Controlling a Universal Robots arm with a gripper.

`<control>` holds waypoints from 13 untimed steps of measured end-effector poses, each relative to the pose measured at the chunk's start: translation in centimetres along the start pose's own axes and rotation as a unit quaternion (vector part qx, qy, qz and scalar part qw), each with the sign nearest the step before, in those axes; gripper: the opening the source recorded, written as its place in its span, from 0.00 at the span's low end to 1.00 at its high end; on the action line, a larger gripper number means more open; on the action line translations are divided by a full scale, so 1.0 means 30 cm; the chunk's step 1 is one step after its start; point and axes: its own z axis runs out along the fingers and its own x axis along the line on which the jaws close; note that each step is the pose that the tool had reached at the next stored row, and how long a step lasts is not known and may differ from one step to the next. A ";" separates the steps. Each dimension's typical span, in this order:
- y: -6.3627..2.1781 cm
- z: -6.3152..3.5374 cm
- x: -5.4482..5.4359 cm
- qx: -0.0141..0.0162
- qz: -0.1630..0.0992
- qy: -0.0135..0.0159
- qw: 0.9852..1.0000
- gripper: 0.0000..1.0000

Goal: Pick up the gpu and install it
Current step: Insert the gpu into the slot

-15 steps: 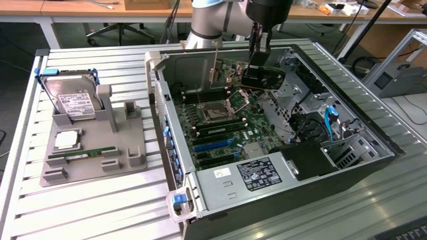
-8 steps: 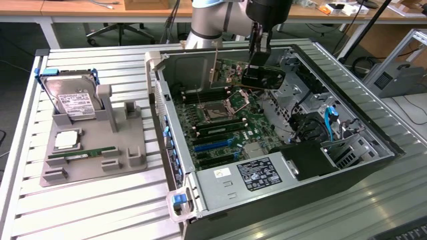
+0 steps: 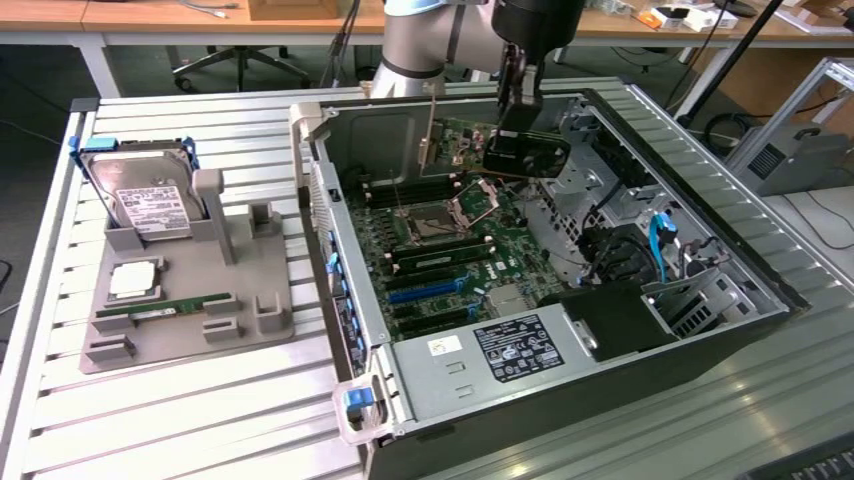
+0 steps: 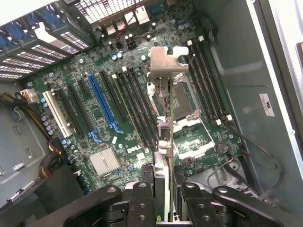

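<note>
Our gripper (image 4: 164,198) is closed on the graphics card (image 4: 163,158), with one finger on each flat face. It holds the card on edge in the air inside the open computer case (image 3: 747,262), above the main board (image 4: 135,152) and beside the processor socket (image 4: 189,101). The card's long axis lies level, and the metal bracket (image 4: 168,61) points toward the case's back wall. For a good fit, we think the lower edge must run parallel to the blue slot (image 4: 102,101) and sit exactly over it.

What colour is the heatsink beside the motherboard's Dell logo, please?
The heatsink is silver; clearest in the wrist view.
</note>
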 end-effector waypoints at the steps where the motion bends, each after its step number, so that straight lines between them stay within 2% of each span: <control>1: 0.000 0.000 0.000 0.000 -0.002 0.000 1.000 0.27; 13: 0.000 0.000 0.000 0.000 -0.016 -0.001 1.000 0.27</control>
